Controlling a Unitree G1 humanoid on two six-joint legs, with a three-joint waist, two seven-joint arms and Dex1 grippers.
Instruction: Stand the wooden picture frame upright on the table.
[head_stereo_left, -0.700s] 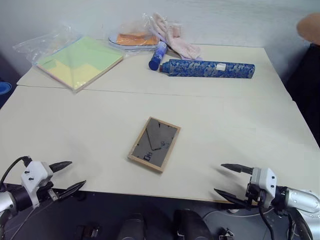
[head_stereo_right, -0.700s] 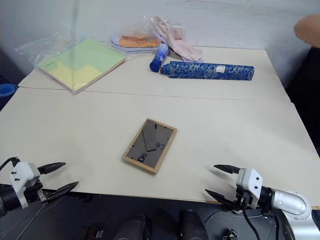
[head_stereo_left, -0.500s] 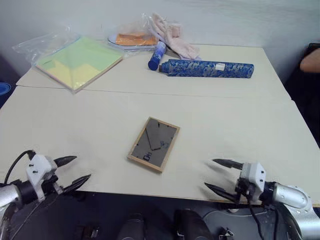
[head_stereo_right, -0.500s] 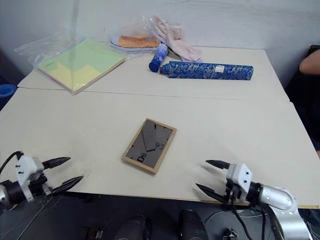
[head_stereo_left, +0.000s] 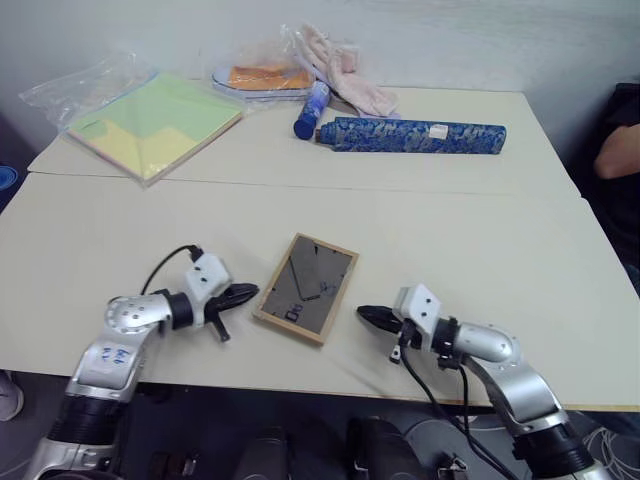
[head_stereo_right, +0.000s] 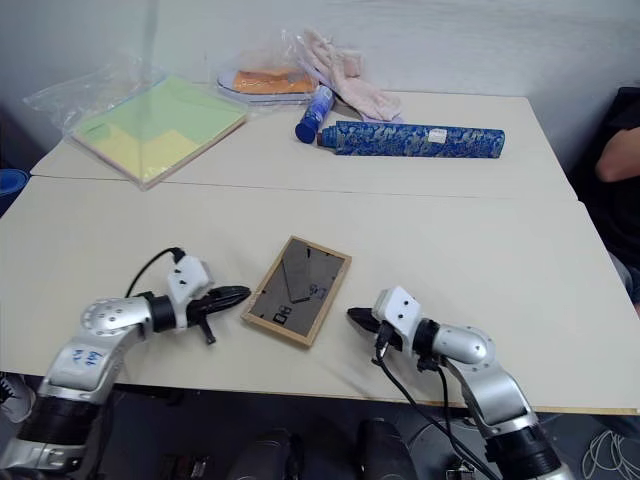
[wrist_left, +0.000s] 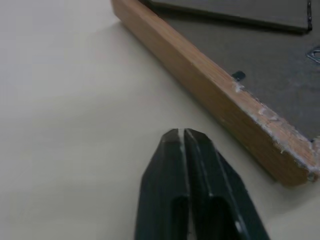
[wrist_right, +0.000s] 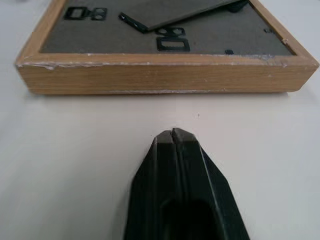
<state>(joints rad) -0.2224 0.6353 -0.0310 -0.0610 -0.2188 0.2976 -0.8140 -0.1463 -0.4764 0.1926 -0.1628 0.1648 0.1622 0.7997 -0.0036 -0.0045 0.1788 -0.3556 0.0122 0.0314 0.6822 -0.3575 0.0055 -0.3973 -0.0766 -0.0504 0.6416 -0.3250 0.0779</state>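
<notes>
**Op:** Wooden picture frame lies flat, back panel up, stand folded, mid-front of the table, just this side of the seam. I've got the left gripper just beside its left long edge and the right gripper near its near-right corner. Neither touches the wood.

**Obs:** Fingers?

**Op:** Both pairs pressed together, tips shut to a point, nothing pinched. Left wrist view shows the left fingertips close to the frame's rail; right wrist view shows the right ones facing the right long edge, w/ a gap.

**Obs:** Risks?

**Op:** My guess: shut tips pushing from both sides could skate the frame across the smooth top instead of tipping it up, or spin it. If it's lifted w/o the stand out, prob. falls back flat.

**Obs:** Count?

**Op:** One frame, two grippers. Far side: one green-yellow paper pack, one blue patterned roll, one blue bottle, one orange pack, pink gloves, number unclear.
</notes>
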